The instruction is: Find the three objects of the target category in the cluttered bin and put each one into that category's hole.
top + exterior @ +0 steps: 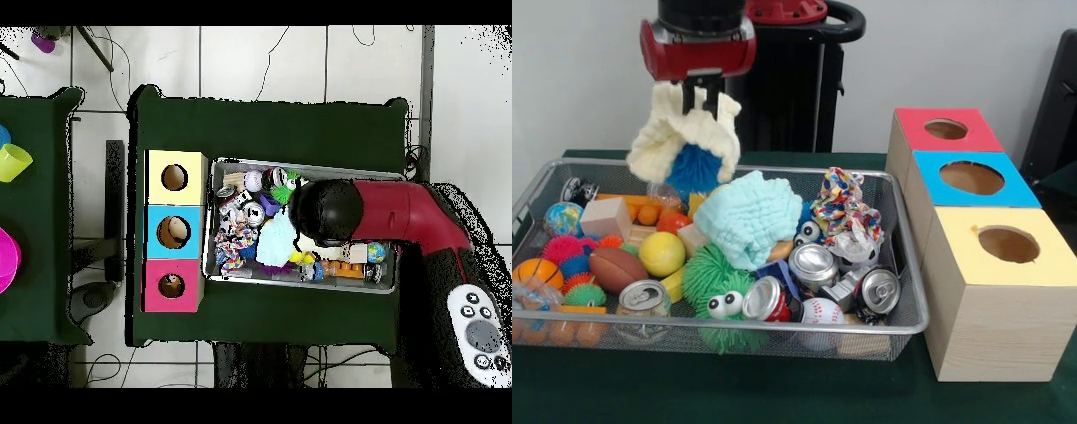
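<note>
Front view, from the left: the wire bin (538, 190) sits on the green table (733, 397), packed with balls, a small globe, a toy football (615, 268), a yellow ball (662, 253) and spiky rubber toys. Above its left half hangs the gripper (702, 104), its jaws clenched on a cream cloth (671, 131) that is lifted clear of the clutter, with a blue fuzzy ball (695, 168) caught in its folds. Just right of that, a pale blue cloth (749, 216) lies heaped on top of the pile, and further right a multicoloured plastic bag (843, 208) rests near the far rim. Crushed cans (814, 263) lie in front, beside a green googly-eyed toy (717, 287) and a baseball (823, 311). At far right stand three wooden boxes, well apart from the gripper: red box (945, 131), blue box (971, 178), yellow box (1011, 246), each with a round hole on top.

If cloths are the target category, which seems likely, then one is in the air and one remains in the bin. The holes look empty, so none appears delivered yet.

No brand or writing is legible; the can labels are too small to read.
</note>
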Controlling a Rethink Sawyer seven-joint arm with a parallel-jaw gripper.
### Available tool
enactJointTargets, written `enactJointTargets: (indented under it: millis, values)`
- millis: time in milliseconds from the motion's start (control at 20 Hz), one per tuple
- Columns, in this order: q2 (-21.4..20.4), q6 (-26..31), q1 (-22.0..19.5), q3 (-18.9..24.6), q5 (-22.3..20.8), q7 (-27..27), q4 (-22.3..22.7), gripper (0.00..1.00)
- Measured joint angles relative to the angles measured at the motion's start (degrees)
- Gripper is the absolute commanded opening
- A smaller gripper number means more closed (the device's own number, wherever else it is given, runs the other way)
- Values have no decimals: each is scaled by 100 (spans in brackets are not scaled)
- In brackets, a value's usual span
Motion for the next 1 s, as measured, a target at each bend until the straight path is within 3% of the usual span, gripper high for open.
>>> enactJointTargets:
  millis: [200,400,450,700,750,1000]
  values:
    - [519,-847,1,-1,-88,0,-2,0]
    - [1089,-1963,3,-2,-282,0,-4,0]
    - [1362,-2496,3,-10,-371,0,-7,0]
    - [1797,-3411,15,-111,-527,0,-4,0]
    - [1888,-3618,20,-150,-568,0,-2,100]
    - [1985,-4095,27,-319,-593,0,-1,100]
